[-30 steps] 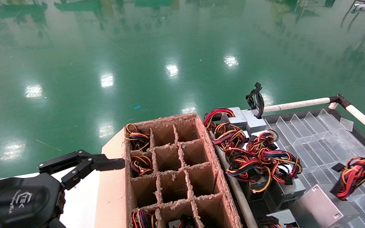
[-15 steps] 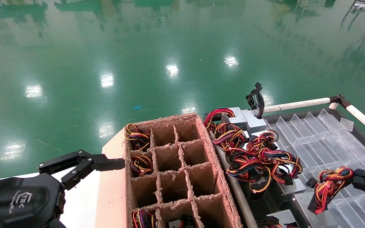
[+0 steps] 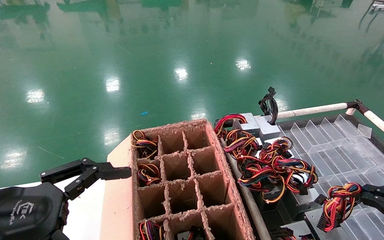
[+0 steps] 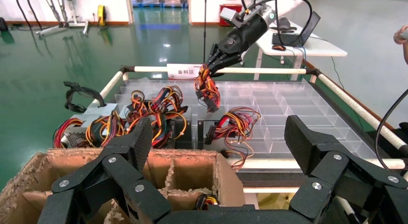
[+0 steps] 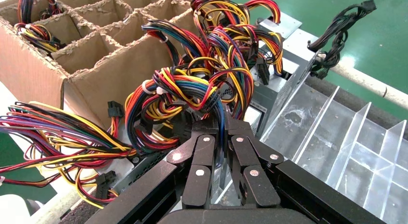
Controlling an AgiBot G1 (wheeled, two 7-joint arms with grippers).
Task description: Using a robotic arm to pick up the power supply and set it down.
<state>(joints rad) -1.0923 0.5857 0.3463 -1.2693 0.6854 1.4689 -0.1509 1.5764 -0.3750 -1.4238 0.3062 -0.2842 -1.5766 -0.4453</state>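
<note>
Power supply point(image 3: 315, 218): dense metal box, floppy wires point(image 3: 338, 203); pinched by wires in right gripper point(image 3: 362, 196); casing grip safer.

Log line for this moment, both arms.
right gripper: shut on wire bundle of power supply, over clear tray | left gripper: open, parked beside cardboard box

Power supply point(image 3: 337, 206): wire bundle of red, yellow, orange, black, pinched between right gripper point(image 3: 362, 196) fingers at 4 o'clock of head view. Connectors hang down; grey box visible below.
</note>
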